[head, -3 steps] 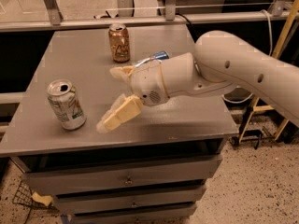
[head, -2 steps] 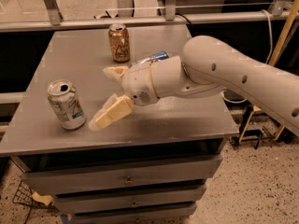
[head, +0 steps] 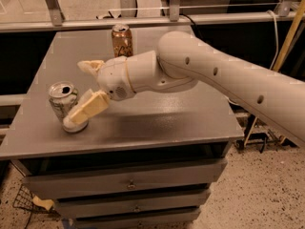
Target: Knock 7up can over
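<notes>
So, 7up can [head: 61, 104]: stands upright near the front left corner of the table top, with its silver top showing.
Gripper [head: 75, 94]: sits at the can's right side, low over the table; its two fingers are spread wide apart and hold nothing.
Near finger [head: 89, 109]: slants down to the left, and its tip lies across the can's lower right side, seemingly touching it.
Far finger [head: 90, 66]: points left, behind and above the can, apart from it.
Arm [head: 214, 75]: a thick cream limb that reaches in from the right edge across the table.
Brown-gold can [head: 122, 39]: upright at the back of the table, well apart from the 7up can.
Table [head: 167, 120]: a grey metal cabinet with drawers [head: 128, 182] below the top.
</notes>
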Robot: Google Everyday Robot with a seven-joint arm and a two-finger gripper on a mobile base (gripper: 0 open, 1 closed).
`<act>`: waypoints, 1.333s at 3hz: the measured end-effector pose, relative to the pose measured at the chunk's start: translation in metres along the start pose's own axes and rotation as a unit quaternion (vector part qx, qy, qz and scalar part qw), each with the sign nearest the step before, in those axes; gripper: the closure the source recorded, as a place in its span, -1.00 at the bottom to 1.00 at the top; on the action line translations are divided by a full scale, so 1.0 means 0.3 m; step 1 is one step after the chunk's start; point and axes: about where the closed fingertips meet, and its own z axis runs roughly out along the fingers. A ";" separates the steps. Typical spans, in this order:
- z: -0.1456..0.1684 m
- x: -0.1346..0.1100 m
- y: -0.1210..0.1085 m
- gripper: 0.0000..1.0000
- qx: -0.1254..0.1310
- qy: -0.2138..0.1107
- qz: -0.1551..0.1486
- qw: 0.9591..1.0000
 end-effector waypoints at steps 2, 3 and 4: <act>0.079 -0.046 0.009 -0.56 -0.028 -0.008 -0.003 1.000; 0.091 -0.031 0.023 -0.11 -0.033 -0.003 0.008 0.999; 0.074 -0.020 0.018 0.52 -0.037 0.015 0.007 0.999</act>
